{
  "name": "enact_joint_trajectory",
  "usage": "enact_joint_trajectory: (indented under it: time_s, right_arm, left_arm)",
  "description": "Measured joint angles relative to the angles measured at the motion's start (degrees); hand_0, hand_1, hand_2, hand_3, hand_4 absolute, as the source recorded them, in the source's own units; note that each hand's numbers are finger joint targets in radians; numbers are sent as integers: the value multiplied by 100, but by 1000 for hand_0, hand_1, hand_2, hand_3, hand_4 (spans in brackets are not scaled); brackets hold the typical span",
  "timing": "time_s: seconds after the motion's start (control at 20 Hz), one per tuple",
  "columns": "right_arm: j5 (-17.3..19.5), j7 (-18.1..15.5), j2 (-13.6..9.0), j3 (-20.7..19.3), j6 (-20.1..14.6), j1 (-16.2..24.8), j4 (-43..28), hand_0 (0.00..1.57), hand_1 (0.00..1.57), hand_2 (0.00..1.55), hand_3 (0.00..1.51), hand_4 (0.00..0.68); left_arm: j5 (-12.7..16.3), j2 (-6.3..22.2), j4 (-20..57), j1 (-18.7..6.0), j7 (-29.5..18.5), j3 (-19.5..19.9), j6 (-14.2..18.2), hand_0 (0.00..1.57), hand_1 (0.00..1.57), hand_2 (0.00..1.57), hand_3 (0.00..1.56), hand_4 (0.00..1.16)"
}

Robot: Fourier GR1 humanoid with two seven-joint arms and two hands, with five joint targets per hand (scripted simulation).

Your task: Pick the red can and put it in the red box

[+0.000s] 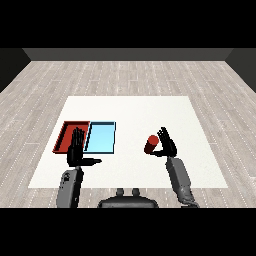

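Here the red can sits at the right robot hand, on the hand's left side, close to the thumb tip, with a gap to the palm; the straight fingers rise above and behind it rather than wrapping it, so the hand reads as wide, touching the can at most. Whether the can rests on the desk or is lifted just off it cannot be told from this view. The can looks tilted, its rounded red end toward the viewer and a darker end lower at the left. The right forearm comes up from the lower right corner, grey, leaning slightly inward. The left robot hand is wide too, fingers straight and pointing up the view, thumb stuck out to the right, holding nothing. It overlaps the near edge of the red tray and the seam where that tray meets the blue tray. The two trays lie side by side, touching, on the left half of the white desk, red to the left, blue to the right. The can is well apart from the red tray, with the blue tray and a stretch of desk between them. A grey plank floor surrounds the desk.
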Motion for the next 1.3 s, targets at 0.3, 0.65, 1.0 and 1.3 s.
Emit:
enact_joint_trajectory:
  time_s: [0.3,0.65,1.0,1.3]
  right_arm:
    - [21,-158,61,93,-231,-172,394,0,0,0,0,0]
    - [78,-256,95,101,-372,-394,687,0,0,0,0,0]
    - [124,-285,170,184,-425,-483,817,0,0,0,0,0]
    - [31,-94,262,394,-604,-413,591,0,0,0,0,0]
  left_arm:
    - [40,70,74,-30,-29,65,-57,0,0,0,0,0]
    - [22,48,-55,-67,101,38,35,0,0,0,0,0]
    - [40,25,-107,50,52,14,7,0,0,0,0,0]
    - [1,-28,-85,-20,101,-55,66,0,0,0,0,0]
